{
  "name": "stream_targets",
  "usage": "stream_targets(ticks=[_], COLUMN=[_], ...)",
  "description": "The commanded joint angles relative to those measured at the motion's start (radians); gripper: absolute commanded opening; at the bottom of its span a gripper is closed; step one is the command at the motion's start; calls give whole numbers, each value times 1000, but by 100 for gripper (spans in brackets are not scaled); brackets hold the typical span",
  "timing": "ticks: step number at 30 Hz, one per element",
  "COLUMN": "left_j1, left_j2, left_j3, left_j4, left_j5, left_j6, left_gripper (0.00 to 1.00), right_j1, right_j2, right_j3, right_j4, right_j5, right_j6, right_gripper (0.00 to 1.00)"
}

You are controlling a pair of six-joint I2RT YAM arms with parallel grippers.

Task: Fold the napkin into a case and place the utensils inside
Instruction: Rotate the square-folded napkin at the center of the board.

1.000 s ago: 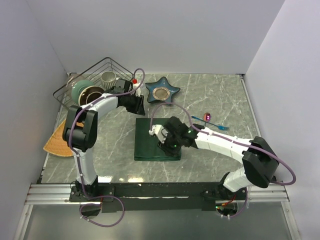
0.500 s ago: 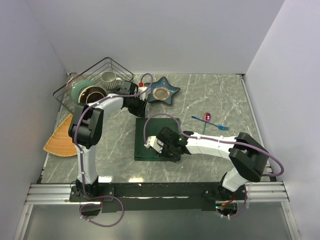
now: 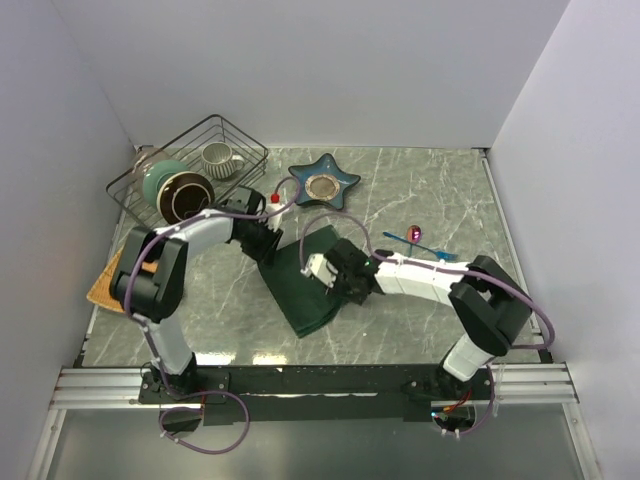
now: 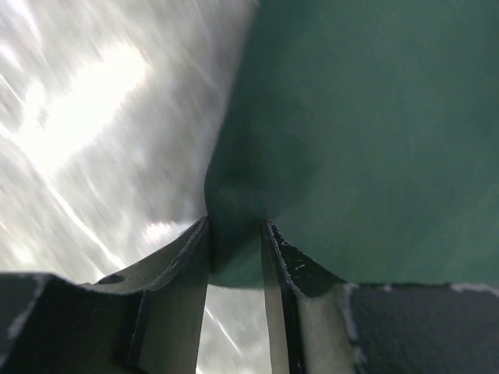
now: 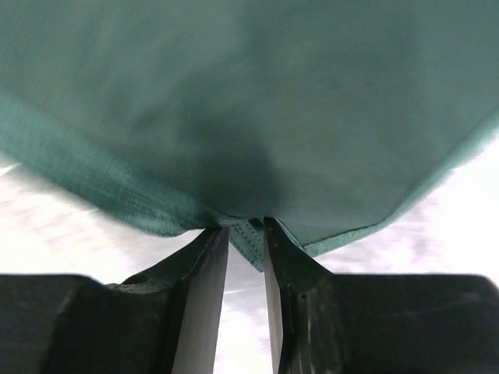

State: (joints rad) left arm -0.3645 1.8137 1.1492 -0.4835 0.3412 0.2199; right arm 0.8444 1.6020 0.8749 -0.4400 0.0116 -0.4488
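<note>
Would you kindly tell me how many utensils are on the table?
2. The blue utensil lies right of the napkin, just beyond the right arm; the pink utensil sits beside it, on its far side. The napkin's folds might hide others.

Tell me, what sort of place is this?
Probably a lab booth staged as a kitchen table: plain white walls around a marble-look tabletop, a wire basket of cups, a green napkin.

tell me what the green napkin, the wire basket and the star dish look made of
napkin: woven cloth, matte; a fine weave shows in the right wrist view, and it drapes and bunches softly.
basket: thin dark metal wire, perhaps coated; you can see through its open grid.
star dish: probably glazed ceramic; smooth blue surface with a tan centre, though too small to be sure.
</note>
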Motion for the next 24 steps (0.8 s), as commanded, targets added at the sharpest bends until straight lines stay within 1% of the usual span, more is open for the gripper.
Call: stream_targets(ticks=[1,5,9,12,13,14,15,16,20,23,24], left_j1=[-7,-8,-25,-22,-18,-5,2,10,47,58,58], left_j2=[-141,-232,-306,-324,-326,-329,-324,-320,-265,-188,-163], left_j3=[-87,-146,-141,-109,-99,-95,-91,-79,-33,15,18], left_j4=[-73,-125,-193,-233,-234,-219,-208,-198,-124,-109,-87], left_j5=[45,93,134,122,113,84,68,56,-24,-59,-80], left_j6=[12,-10,15,47,62,76,99,114,193,281,342], left_gripper=[37,39,42,45,46,46,46,46,45,44,43], right_j1=[-88,-122,-125,-142,-149,-151,-151,-153,-169,-189,-208], right_j2=[94,145,170,139,103,81,58,14,-66,-86,-86], right_j3=[73,170,236,260,253,243,231,207,171,187,194], right_j4=[46,78,92,49,37,17,8,-2,-75,-155,-175], right_j5=[91,113,151,153,154,154,156,159,162,122,105], right_j6=[-74,-116,-151,-149,-148,-146,-145,-143,-113,-45,-22], right_gripper=[32,33,37,44,50,53,57,63,65,65,65])
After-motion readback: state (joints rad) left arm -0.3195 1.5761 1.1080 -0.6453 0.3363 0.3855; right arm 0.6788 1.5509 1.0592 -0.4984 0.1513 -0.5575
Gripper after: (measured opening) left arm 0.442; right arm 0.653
